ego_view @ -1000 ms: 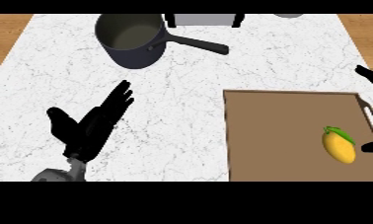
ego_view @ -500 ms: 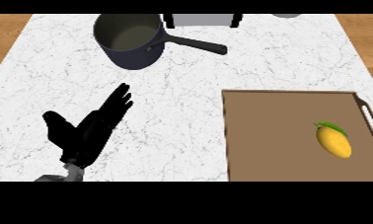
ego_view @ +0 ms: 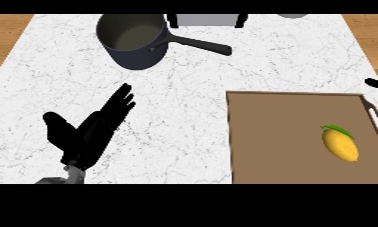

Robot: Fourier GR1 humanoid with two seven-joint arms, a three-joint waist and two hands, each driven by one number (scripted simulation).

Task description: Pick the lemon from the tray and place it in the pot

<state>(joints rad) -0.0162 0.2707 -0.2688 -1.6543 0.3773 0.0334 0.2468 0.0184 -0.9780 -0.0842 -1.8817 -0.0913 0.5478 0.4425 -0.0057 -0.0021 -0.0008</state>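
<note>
1. White marble desk fills the view, with strips of wood at its far left and far right corners.
2. Left hand shows at the lower left, above the desk; its fingers are straight and spread, the thumb stands out to the left, and it holds nothing and touches no object.
3. Up and a little to the right of this hand stands the dark pot, upright, with its long black handle pointing to the right.
4. Well to the right of the hand lies the brown tray, flat on the desk.
5. On the tray, near its right side, rests the yellow lemon with a small green leaf at its top; it is far from the left hand.
6. At the right edge of the view, just above the tray's corner, a small black part of the right hand appears; I cannot tell how it is shaped.
7. Beyond the pot, at the far edge, there is a grey box with black ends.
</note>
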